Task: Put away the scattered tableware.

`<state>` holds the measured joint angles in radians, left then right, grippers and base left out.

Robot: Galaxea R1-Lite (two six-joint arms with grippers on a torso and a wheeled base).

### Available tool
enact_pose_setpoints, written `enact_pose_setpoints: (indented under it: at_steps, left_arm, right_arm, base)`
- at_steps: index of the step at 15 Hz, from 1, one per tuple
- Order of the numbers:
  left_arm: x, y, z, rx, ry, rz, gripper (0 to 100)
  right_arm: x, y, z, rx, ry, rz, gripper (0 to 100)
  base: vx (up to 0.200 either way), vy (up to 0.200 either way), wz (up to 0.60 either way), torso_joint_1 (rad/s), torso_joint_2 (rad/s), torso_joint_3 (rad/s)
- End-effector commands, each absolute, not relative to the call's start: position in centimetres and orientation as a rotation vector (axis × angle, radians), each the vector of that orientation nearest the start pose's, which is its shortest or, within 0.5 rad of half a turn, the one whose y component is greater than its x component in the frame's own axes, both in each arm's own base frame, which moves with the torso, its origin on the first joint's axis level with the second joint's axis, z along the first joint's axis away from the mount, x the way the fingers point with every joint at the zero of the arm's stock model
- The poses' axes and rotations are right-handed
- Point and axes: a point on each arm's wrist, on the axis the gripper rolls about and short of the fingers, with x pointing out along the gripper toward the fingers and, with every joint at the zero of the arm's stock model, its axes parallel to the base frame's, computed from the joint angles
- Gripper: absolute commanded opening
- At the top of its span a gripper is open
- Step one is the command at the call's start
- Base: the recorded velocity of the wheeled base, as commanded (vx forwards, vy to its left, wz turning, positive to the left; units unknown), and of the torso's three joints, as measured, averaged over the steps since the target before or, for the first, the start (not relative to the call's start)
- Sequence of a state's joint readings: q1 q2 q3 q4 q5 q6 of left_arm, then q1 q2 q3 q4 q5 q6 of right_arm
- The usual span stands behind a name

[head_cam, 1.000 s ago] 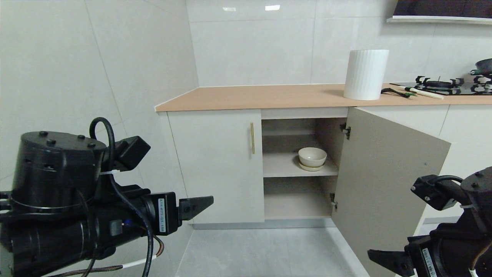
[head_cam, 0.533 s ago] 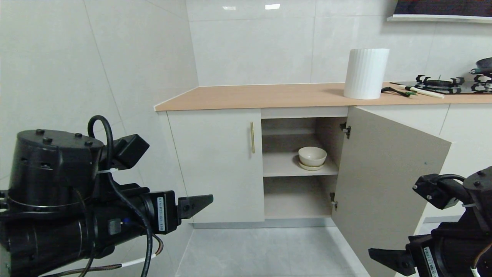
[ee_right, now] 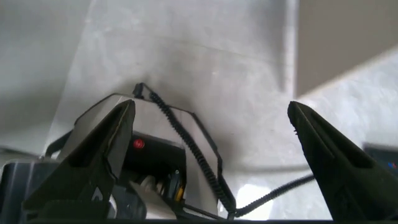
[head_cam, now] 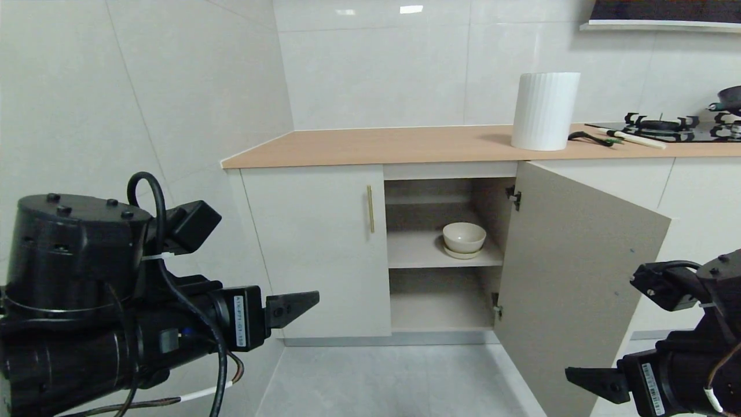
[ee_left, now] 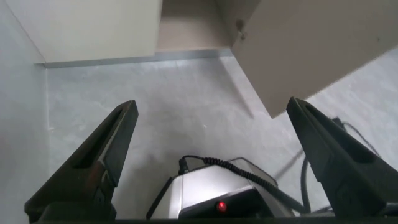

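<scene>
Hanging low over the floor tiles, the left hand (ee_left: 211, 104) was released, fingers spread wide. In the open cupboard under the bench (head_cam: 376, 145), a cream bowl (head_cam: 464, 236) sat on a small plate (head_cam: 462, 253) on the upper shelf (head_cam: 417, 249), near the swung-out door (head_cam: 573, 272). A white ribbed canister (head_cam: 545, 110) stood on the bench above. The right hand (ee_right: 210, 104) was likewise released.

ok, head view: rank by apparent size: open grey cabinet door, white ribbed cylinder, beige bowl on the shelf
1. open grey cabinet door, helped by being nearest the camera
2. white ribbed cylinder
3. beige bowl
</scene>
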<state>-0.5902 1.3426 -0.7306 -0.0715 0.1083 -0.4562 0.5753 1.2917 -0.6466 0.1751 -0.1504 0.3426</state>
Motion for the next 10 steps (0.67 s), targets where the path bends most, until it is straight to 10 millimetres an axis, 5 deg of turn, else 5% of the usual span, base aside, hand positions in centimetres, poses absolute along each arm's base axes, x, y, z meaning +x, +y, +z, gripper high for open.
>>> enact_pose_setpoints:
  at_steps: [1,8,10]
  left_arm:
    - [17.3,-11.3,20.0,-0.251,0.61,-0.339,100]
    - [17.4,-11.3,19.9,-0.248,0.616,-0.338,100]
    - [17.4,-11.3,19.9,-0.249,0.615,-0.34,100]
  right_arm:
    - [15.4,8.7,16.6,0.038,0.839,0.22,100]
    - [21.6,4.9,15.1,0.148,0.821,-0.041,100]
    - [24.4,3.1,13.6,0.194,0.797,-0.131,100]
  base:
    - [0.0,-0.2,0.0,0.002,0.0,0.007]
    - [0.0,-0.2,0.0,0.004,0.0,0.0]
    - [0.0,0.0,0.0,0.0,0.0,0.0]
